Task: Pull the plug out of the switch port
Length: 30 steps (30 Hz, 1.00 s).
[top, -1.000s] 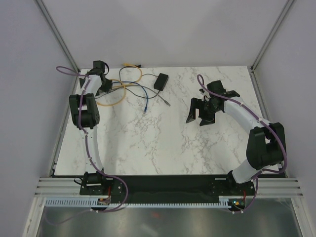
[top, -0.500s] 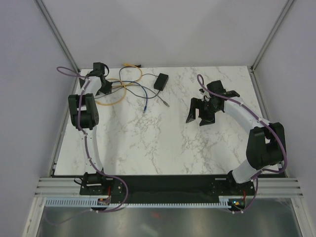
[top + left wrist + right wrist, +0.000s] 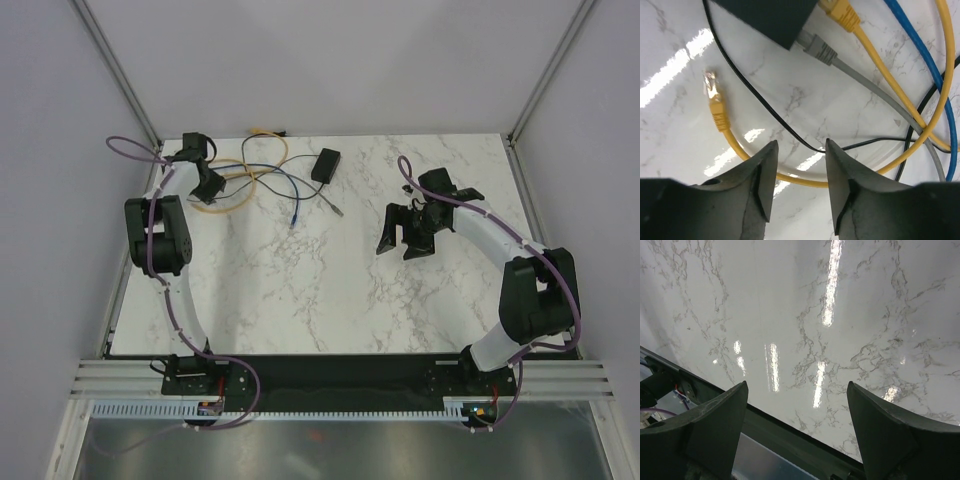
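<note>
White marble table (image 3: 300, 300) lies under us. Toward 3 o'clock from its centre, our right gripper (image 3: 405, 235) hovers with jaws spread wide, empty. At 10 o'clock our left gripper (image 3: 801, 145) shows a narrow gap, gripping nothing. A loose yellow plug (image 3: 715, 107) lies at its 10 o'clock. Beyond, at 12 o'clock, the black switch (image 3: 765, 17) has a grey plug (image 3: 816, 47) seated in its edge. Farthest, the adapter block (image 3: 325, 165).

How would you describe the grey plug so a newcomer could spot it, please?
At the marble table's far left corner, cables tangle beside a flat black box. The grey plug sits in that box's edge, trailing a grey cord; its neighbour is yellow, and another yellow plug lies loose.
</note>
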Each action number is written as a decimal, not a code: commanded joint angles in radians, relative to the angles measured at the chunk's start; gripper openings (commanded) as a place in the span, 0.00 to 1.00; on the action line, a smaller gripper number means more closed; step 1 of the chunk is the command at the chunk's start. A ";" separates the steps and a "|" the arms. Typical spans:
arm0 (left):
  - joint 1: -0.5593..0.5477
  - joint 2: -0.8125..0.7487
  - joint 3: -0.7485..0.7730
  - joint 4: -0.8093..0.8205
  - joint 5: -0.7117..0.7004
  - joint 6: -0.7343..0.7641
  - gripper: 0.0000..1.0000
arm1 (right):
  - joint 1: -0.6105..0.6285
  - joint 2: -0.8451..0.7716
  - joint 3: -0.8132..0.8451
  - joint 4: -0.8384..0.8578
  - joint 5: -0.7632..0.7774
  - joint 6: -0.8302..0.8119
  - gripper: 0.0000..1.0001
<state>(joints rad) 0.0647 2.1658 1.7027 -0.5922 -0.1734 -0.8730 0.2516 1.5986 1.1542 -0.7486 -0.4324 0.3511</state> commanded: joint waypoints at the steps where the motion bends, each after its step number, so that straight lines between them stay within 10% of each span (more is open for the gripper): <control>1: 0.069 -0.063 0.043 0.028 -0.011 0.086 0.52 | 0.005 -0.029 -0.004 0.020 -0.019 -0.021 0.88; 10: 0.133 0.055 0.182 0.054 0.216 0.157 0.61 | 0.003 0.024 0.030 0.018 -0.025 -0.029 0.88; 20: 0.080 0.089 0.181 0.123 0.155 -0.023 0.51 | 0.005 0.090 0.076 0.018 -0.032 -0.035 0.88; 30: 0.053 0.189 0.278 0.269 0.167 0.057 0.13 | 0.005 0.086 0.067 -0.018 -0.028 -0.052 0.88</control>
<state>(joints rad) 0.1101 2.3154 1.9240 -0.3759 0.0029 -0.8425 0.2516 1.6882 1.1938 -0.7486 -0.4519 0.3275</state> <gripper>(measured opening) 0.141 0.883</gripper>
